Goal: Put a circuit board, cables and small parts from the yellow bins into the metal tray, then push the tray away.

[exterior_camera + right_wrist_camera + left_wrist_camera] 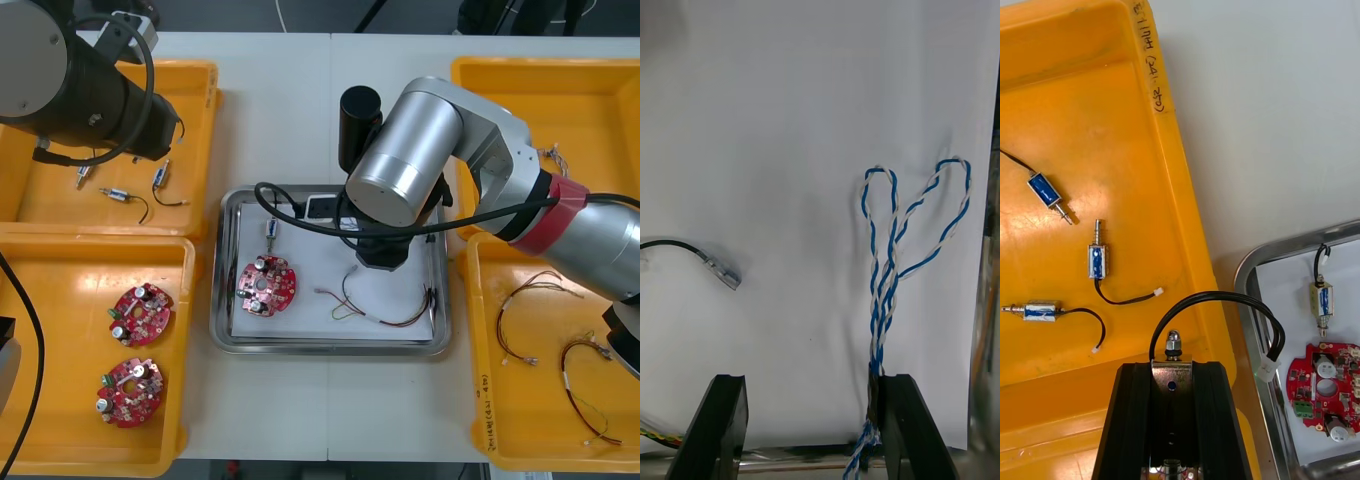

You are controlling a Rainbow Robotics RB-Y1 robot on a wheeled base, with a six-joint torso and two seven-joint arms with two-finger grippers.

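Table (300, 100): light top, with two yellow bins at each side and the tray between them.
Right arm (440, 140): reaches in from the right side across the near right bin (520, 420), elbow bent, wrist pointing down over the middle of the tray.
Left arm (70, 90): held over the far left bin (205, 130), beside the table's far left corner.
Metal tray (300, 346): white inside, holding a board, cables and one small part.
Right gripper (811, 386): low over the white liner, fingers standing wide apart and gripping nothing.
Left gripper (1174, 367): above the far left bin's inner wall, fingers drawn together at the middle.
Circuit board (268, 285): round and red, lying flat in the tray's left half; two more (141, 313) (129, 388) lie in the near left bin (60, 330).
Twisted blue and white cable (881, 315): folded in loops on the liner, its bundled end touching the inner edge of one right finger (906, 427).
Red and yellow cable (370, 317): in the tray's right half; more (566, 378) lie in the near right bin.
Black cable (719, 270): clear end piece, on the liner out beyond the other finger.
Small metal part (271, 230): in the tray just beyond the board; three others (1045, 190) (1097, 260) (1037, 310) lie apart in the far left bin.
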